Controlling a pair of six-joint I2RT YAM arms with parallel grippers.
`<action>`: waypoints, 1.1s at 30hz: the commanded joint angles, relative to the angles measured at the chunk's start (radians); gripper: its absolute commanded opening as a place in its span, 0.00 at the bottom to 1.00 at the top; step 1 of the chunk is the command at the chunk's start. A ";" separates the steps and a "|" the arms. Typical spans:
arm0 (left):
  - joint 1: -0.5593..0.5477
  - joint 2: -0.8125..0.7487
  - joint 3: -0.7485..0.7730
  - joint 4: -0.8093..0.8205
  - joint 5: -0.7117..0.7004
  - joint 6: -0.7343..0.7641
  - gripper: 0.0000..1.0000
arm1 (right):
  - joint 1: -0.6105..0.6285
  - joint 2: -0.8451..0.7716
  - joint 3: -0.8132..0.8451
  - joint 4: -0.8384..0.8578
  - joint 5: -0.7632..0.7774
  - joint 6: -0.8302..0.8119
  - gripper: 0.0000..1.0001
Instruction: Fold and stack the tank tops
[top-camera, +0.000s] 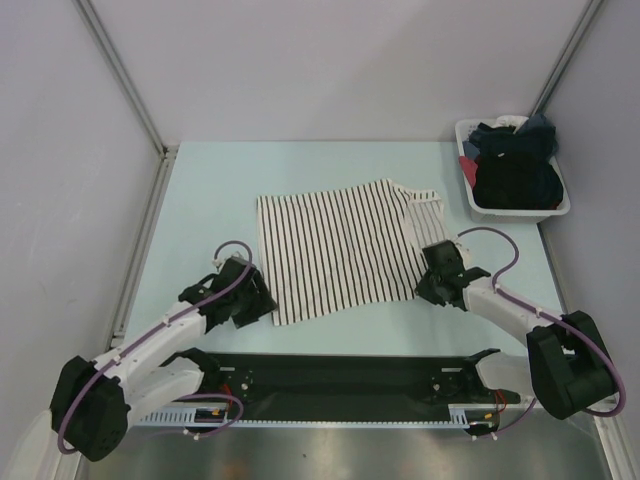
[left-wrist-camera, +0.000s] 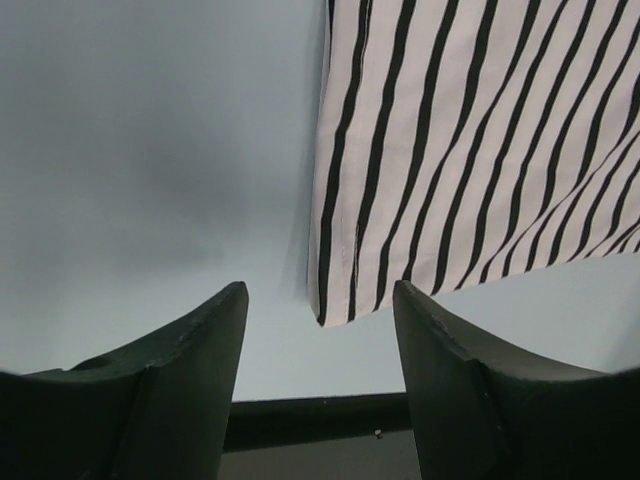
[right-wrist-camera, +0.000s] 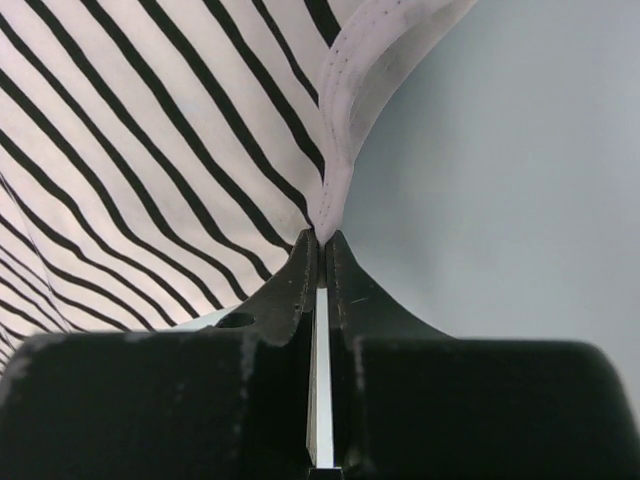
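Note:
The striped tank top (top-camera: 335, 250) lies spread on the pale blue table, white with thin black stripes. My left gripper (top-camera: 262, 300) sits at its near left corner; in the left wrist view the gripper (left-wrist-camera: 320, 300) stands open with that corner of the striped tank top (left-wrist-camera: 470, 150) just ahead of the gap, untouched. My right gripper (top-camera: 428, 285) is at the top's near right edge. The right wrist view shows it (right-wrist-camera: 325, 238) shut on the white hem of the striped tank top (right-wrist-camera: 150, 170). A black tank top cannot be told apart from the dark clothes in the basket.
A white basket (top-camera: 468, 195) at the far right corner holds a heap of dark clothes (top-camera: 515, 165). Grey walls with metal posts close in the table on three sides. A black rail (top-camera: 340, 380) runs along the near edge between the arm bases.

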 joint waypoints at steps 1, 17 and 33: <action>-0.082 -0.006 -0.002 -0.046 -0.059 -0.076 0.65 | 0.014 0.004 0.039 -0.023 0.069 -0.037 0.00; -0.191 0.103 -0.045 0.047 -0.090 -0.150 0.26 | 0.041 -0.010 0.029 0.000 0.080 -0.031 0.00; -0.192 0.081 -0.051 0.108 -0.099 -0.122 0.49 | 0.044 -0.034 0.025 -0.003 0.070 -0.045 0.00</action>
